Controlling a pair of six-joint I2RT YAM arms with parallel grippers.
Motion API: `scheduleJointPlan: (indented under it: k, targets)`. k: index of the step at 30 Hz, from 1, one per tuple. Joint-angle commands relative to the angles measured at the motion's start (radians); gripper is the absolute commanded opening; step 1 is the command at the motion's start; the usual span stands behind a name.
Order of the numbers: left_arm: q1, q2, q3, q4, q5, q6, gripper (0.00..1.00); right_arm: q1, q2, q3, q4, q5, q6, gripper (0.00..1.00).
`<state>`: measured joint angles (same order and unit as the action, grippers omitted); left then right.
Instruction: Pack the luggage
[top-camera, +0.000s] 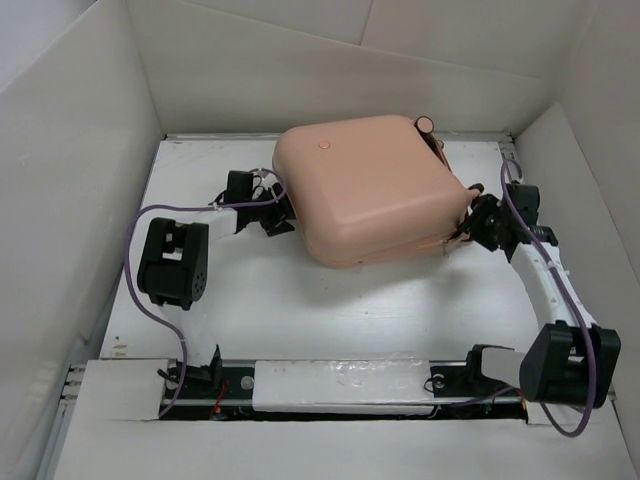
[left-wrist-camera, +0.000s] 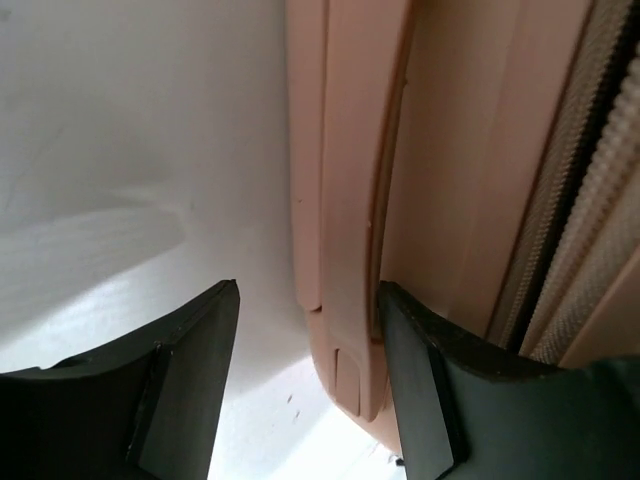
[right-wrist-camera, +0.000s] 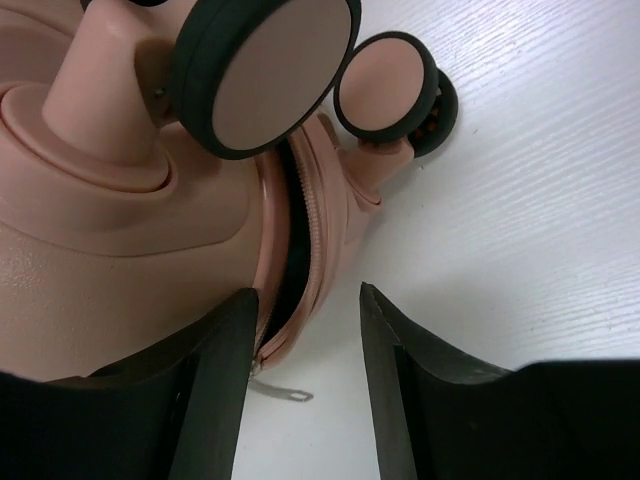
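Note:
The peach-pink luggage (top-camera: 365, 188) lies flat and almost closed on the white table, its round button (top-camera: 322, 146) facing up. My left gripper (top-camera: 277, 218) is open at its left side; in the left wrist view its jaws (left-wrist-camera: 308, 385) straddle the pink handle (left-wrist-camera: 350, 200), with the zipper (left-wrist-camera: 590, 200) to the right. My right gripper (top-camera: 466, 226) is open at the luggage's right side. The right wrist view shows its jaws (right-wrist-camera: 305, 385) beside the part-open zipper seam (right-wrist-camera: 300, 240), a small metal zipper pull (right-wrist-camera: 280, 392) hanging from the zipper, and caster wheels (right-wrist-camera: 265, 70).
White walls (top-camera: 80, 150) enclose the table on the left, back and right. The arm bases and a mounting rail (top-camera: 340, 385) run along the near edge. A purple cable (top-camera: 135, 260) loops by the left arm.

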<state>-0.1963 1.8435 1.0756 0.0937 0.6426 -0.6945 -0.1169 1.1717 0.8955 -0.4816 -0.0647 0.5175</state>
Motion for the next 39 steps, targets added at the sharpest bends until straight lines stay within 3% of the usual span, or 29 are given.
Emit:
scheduleJointPlan:
  k: [1, 4, 6, 7, 9, 13, 17, 22, 25, 27, 28, 32, 34, 35, 39]
  targets:
    - [-0.038, 0.005, 0.014, 0.202, 0.069, -0.049, 0.54, -0.004, 0.054, 0.043, 0.066, -0.086, -0.034, 0.52]
    - [-0.058, 0.042, 0.004, 0.280, 0.069, -0.068, 0.50, -0.004, 0.101, 0.043, 0.066, -0.086, -0.034, 0.50]
    - [-0.068, 0.065, 0.018, 0.314, 0.080, -0.082, 0.40, -0.004, 0.111, 0.033, 0.066, -0.073, -0.025, 0.44]
    - [-0.093, 0.085, 0.018, 0.327, 0.071, -0.092, 0.18, -0.004, 0.126, 0.033, 0.090, -0.086, -0.025, 0.40]
    - [-0.107, 0.103, 0.027, 0.337, 0.056, -0.092, 0.00, -0.004, 0.155, 0.033, 0.109, -0.095, -0.025, 0.36]
    - [-0.107, 0.088, -0.011, 0.336, -0.017, -0.093, 0.00, 0.017, 0.232, 0.075, 0.118, -0.130, -0.025, 0.24]
    - [-0.107, -0.039, -0.118, 0.279, -0.089, -0.047, 0.00, 0.051, 0.339, 0.164, 0.172, -0.199, -0.025, 0.18]
    - [-0.118, -0.217, -0.395, 0.294, -0.107, -0.077, 0.00, 0.131, 0.596, 0.481, 0.123, -0.319, -0.037, 0.16]
    - [-0.127, -0.352, -0.504, 0.281, -0.121, -0.094, 0.00, 0.190, 0.655, 0.672, 0.020, -0.327, -0.065, 0.16]
    - [-0.127, -0.424, -0.531, 0.241, -0.142, -0.109, 0.00, 0.212, 0.610, 0.692, 0.009, -0.296, -0.094, 0.23]
    - [-0.127, -0.484, -0.531, 0.207, -0.158, -0.109, 0.00, 0.212, 0.576, 0.692, -0.001, -0.267, -0.108, 0.36]
    - [-0.127, -0.569, -0.465, 0.088, -0.196, -0.071, 0.00, 0.200, 0.285, 0.513, 0.055, -0.241, -0.136, 0.49]
    - [-0.127, -0.578, -0.439, 0.034, -0.207, -0.071, 0.00, 0.200, 0.174, 0.389, 0.119, -0.305, -0.148, 0.49]
    - [-0.127, -0.587, -0.430, 0.025, -0.207, -0.071, 0.00, 0.216, 0.069, 0.249, 0.200, -0.326, -0.161, 0.46]
    - [-0.127, -0.609, -0.417, 0.003, -0.207, -0.071, 0.00, 0.293, -0.131, -0.064, 0.365, -0.412, -0.182, 0.31]
